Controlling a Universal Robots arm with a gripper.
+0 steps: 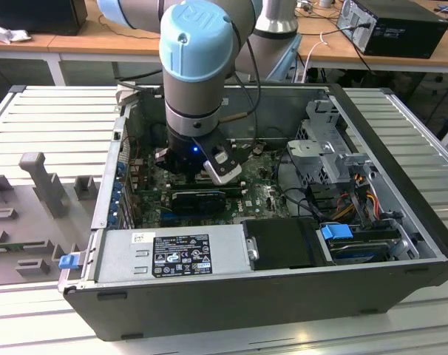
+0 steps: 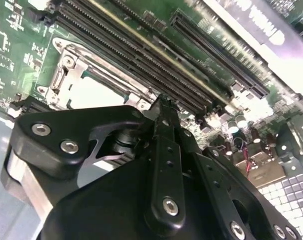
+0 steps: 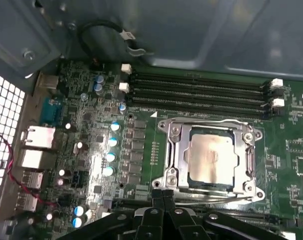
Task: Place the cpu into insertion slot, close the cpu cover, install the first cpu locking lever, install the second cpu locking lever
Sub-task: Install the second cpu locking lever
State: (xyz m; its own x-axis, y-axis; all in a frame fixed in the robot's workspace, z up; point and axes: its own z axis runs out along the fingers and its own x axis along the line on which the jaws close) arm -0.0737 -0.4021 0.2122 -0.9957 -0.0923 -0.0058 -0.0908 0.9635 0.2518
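one pale silver square cpu [image 3: 211,161] already seated under its thin silver metal cover frame [image 3: 174,156].
black gripper [image 3: 163,195] fingers pressed together beside it; a misaligned push risks scraping the socket.

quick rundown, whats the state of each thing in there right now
cpu: seated flat in the insertion slot
insertion slot: filled by the cpu
cpu cover: down, framing the cpu
gripper: shut, empty, fingertips at the socket's edge
memory slots: one filled, the others empty
computer case: side open, lying flat
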